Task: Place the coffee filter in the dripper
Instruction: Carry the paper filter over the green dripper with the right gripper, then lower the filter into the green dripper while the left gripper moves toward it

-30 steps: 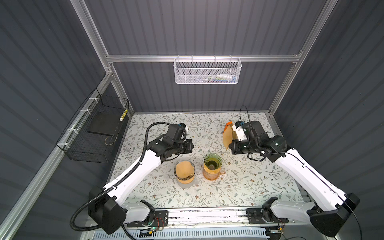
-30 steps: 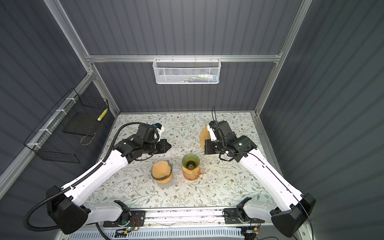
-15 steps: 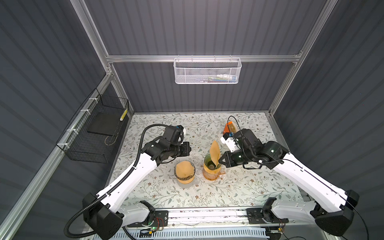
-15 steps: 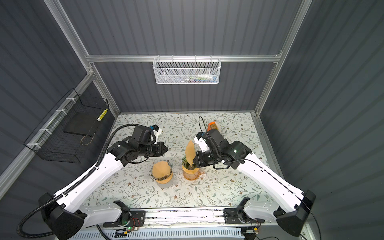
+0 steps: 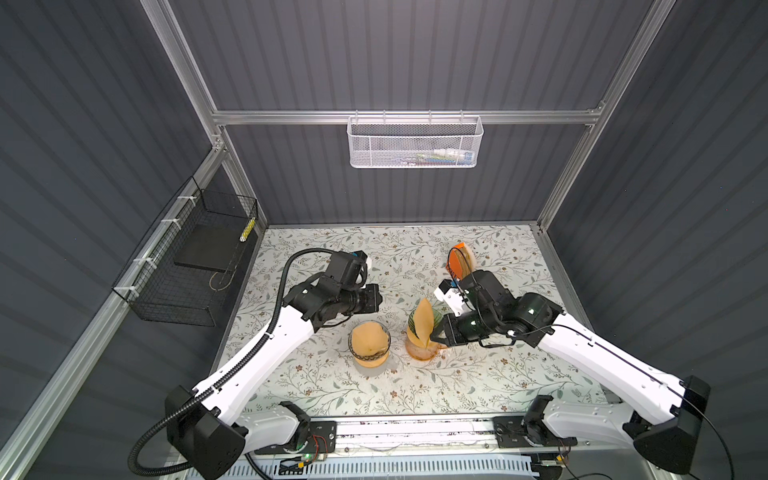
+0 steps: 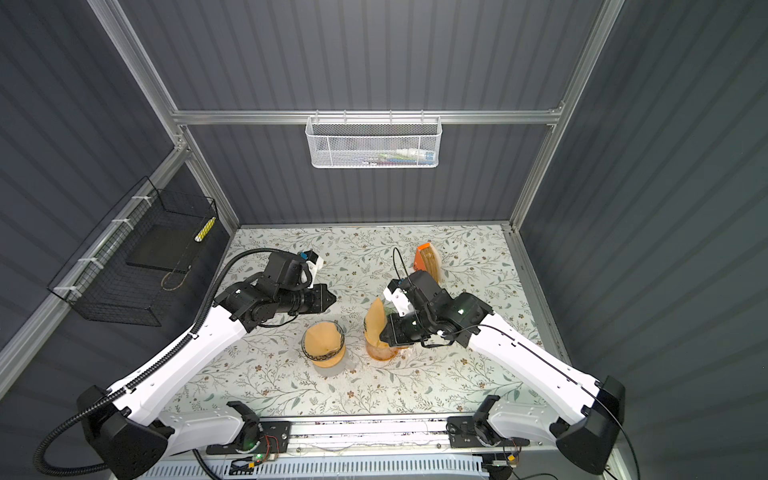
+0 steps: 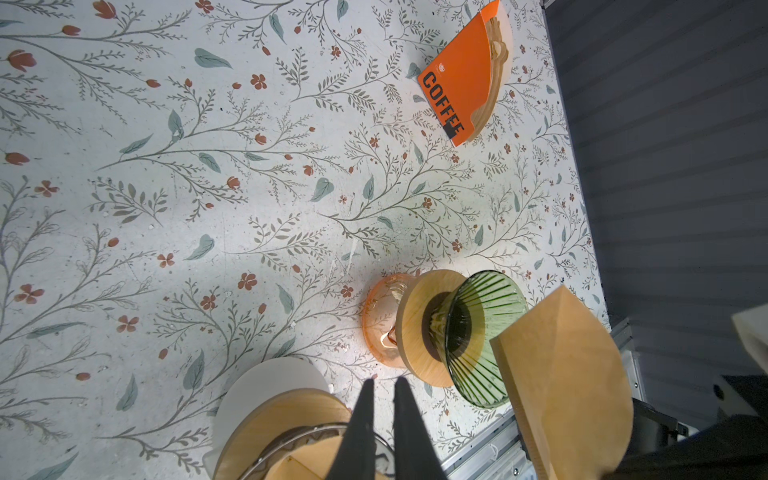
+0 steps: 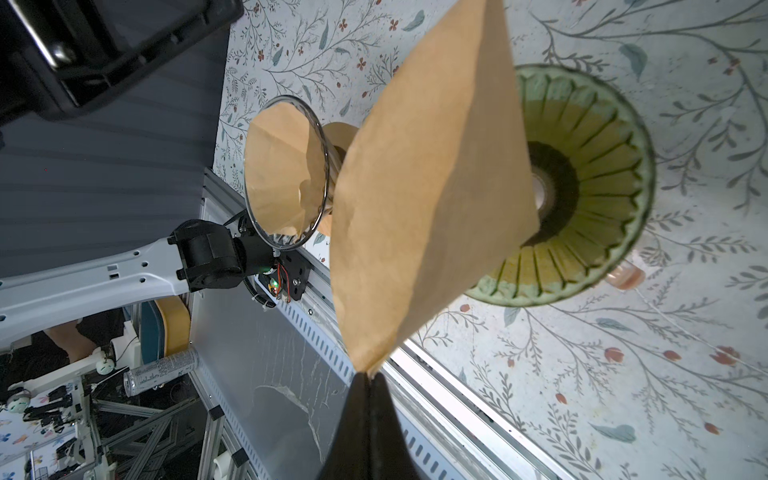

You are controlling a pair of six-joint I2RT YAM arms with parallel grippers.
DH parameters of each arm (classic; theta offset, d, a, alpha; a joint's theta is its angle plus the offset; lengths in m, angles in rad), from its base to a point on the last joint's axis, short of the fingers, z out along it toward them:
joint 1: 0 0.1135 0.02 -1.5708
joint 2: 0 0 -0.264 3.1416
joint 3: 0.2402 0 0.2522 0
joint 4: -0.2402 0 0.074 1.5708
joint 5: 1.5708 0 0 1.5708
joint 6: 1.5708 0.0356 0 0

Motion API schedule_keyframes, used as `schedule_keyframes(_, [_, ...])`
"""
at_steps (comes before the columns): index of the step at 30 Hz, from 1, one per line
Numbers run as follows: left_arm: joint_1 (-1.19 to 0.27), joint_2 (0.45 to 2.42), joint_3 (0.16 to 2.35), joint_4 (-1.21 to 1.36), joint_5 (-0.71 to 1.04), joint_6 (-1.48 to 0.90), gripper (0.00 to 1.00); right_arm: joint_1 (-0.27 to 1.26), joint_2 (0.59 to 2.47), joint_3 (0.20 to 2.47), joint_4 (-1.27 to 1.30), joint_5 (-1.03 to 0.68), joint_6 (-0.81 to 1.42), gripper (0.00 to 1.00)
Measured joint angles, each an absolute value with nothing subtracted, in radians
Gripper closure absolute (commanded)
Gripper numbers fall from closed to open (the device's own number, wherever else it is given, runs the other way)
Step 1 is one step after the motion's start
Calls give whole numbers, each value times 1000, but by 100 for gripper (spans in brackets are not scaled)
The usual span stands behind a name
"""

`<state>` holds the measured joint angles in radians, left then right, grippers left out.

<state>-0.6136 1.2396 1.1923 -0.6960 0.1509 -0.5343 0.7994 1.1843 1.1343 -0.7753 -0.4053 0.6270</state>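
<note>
Done: coffee filter [image 8: 432, 187] is pinched at its corner by the right gripper [image 8: 368, 376], held over the green dripper [image 8: 602, 166].
Remaining: lowering, seating and release are judged outstanding.
Idle: left gripper [image 7: 384, 382] is pressed together, empty.

Right wrist view: filter [image 8: 432, 199] covers part of the green dripper [image 8: 590, 187] bowl. The right hand [image 8: 368, 380] runs off the frame edge.
Left wrist view: one end of the filter and much of the second dripper [image 7: 286, 432] are cut off at the edge. The left hand [image 7: 382, 384] hides more of that dripper.
Both top views: items in the far basket [image 5: 374, 145] [image 6: 332, 145] are too small to identify.
</note>
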Motion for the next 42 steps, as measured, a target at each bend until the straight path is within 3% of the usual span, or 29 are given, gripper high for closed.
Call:
schedule_keyframes(15, [-617, 1240, 1193, -665, 253, -488, 87, 779, 1267, 1092, -694, -397, 626, 100])
schedule_keyframes(42, [-800, 1407, 1280, -577, 304, -448, 87, 732, 1260, 1080, -706, -393, 625, 100])
